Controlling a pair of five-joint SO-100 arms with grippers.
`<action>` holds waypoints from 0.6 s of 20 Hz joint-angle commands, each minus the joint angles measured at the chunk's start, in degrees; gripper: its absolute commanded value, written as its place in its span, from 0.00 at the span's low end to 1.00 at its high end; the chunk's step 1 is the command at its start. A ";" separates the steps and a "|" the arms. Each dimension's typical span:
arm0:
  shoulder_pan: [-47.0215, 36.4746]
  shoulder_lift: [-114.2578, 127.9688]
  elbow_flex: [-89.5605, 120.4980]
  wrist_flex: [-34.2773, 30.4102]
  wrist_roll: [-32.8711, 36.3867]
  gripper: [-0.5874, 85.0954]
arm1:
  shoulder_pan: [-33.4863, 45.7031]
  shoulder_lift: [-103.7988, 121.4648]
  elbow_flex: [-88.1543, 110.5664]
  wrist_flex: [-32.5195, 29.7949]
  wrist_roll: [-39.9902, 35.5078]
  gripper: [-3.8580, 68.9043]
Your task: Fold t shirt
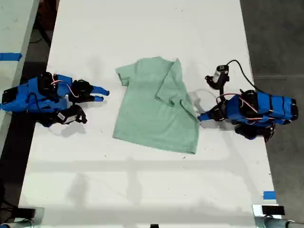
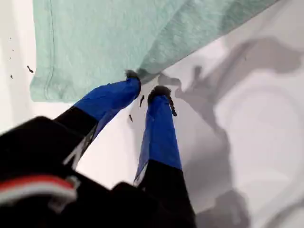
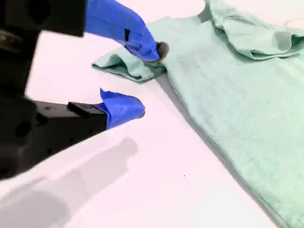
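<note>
**Mint-green cloth, soft and light: take it by the edges**

Mint-green t shirt (image 1: 152, 109) lying flat in the middle of the white table (image 1: 142, 180), collar toward 12 o'clock in the exterior view. One side already turned in over the body, with its sleeve (image 1: 171, 88) at about 1 o'clock of the shirt's centre; the other sleeve (image 1: 122, 73) spread flat at 10 o'clock.

Probably very light and limp, with no stiffness. Likely to sag, wrinkle and drag on the table if pulled from one point only. Best taken by pinching a hem, a sleeve edge or a corner, low against the table, not in the middle of the cloth.

My first hand (image 2: 145, 92) at 3 o'clock of the shirt in the exterior view, tips at the folded edge, nearly closed with a narrow gap and nothing seen between. My second hand (image 3: 148, 78) at 9 o'clock, just beside the flat sleeve, about half open, holding nothing.

Around: a black cable (image 1: 237, 64) at 2 o'clock and blue tape (image 1: 269, 194) at 4 o'clock, both well apart from the shirt. Nothing in the way of the fold.
</note>
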 commanded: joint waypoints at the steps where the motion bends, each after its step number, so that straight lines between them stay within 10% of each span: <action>1: 3.25 0.26 0.00 -1.14 2.37 0.01 | 0.70 0.62 3.52 -1.05 -1.05 0.15; 7: -1.58 -26.37 -14.85 -2.81 -1.58 0.01 | 0.70 0.62 3.52 -1.05 -1.05 0.15; 12: -10.46 -83.14 -60.73 -0.09 21.09 0.21 | 1.05 0.62 3.52 -1.05 -1.14 0.15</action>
